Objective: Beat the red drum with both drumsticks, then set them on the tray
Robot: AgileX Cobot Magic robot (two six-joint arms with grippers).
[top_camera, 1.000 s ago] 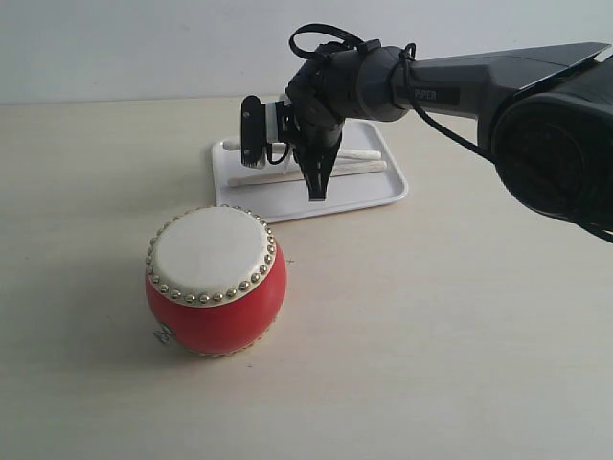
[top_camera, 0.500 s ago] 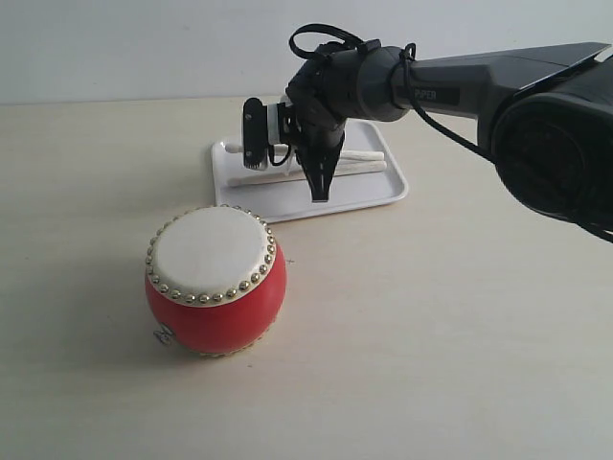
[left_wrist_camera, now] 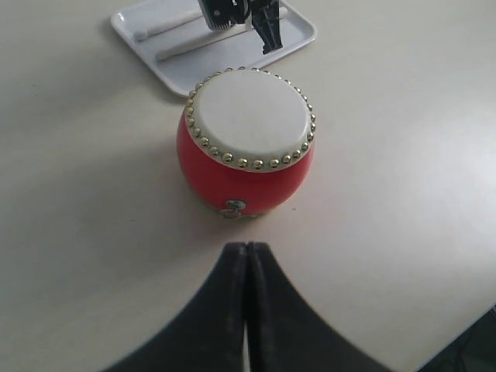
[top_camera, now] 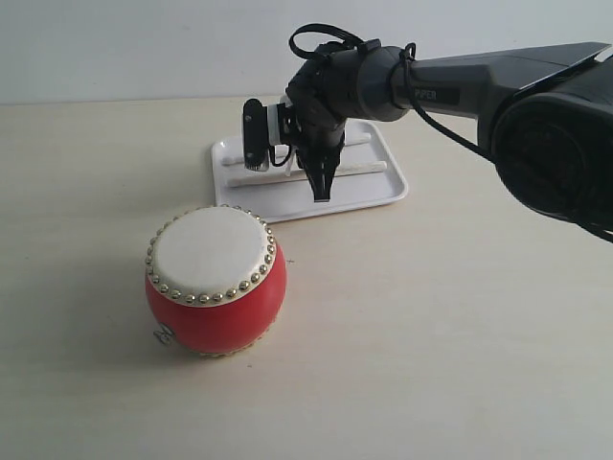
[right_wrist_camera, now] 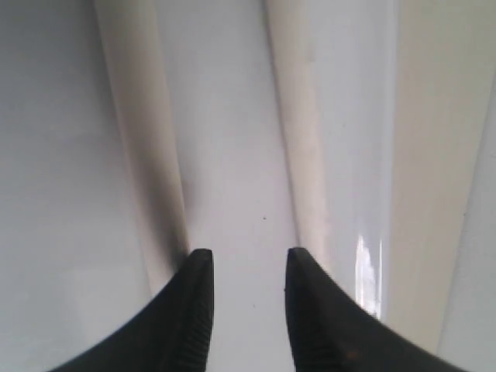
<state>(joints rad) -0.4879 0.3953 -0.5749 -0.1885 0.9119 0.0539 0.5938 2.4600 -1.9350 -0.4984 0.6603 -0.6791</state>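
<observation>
left hand (left_wrist_camera: 246, 248): closed, empty | red drum (left_wrist_camera: 249, 132): upright, beyond fingertips | tray (left_wrist_camera: 159, 66): two drumsticks (left_wrist_camera: 167, 25) inside

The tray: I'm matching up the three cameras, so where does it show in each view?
Exterior view: the tray lies upper middle, behind the red drum.
Left wrist view: beyond the drum, partly cut off.
Right wrist view: it fills the picture, right below the right gripper.
Shared landmark: the two drumsticks lying on it.

Open tabletop (top_camera: 431, 335) surrounds the red drum (top_camera: 215, 281); the right arm (top_camera: 479, 77) hangs over the tray (top_camera: 374, 189).
</observation>
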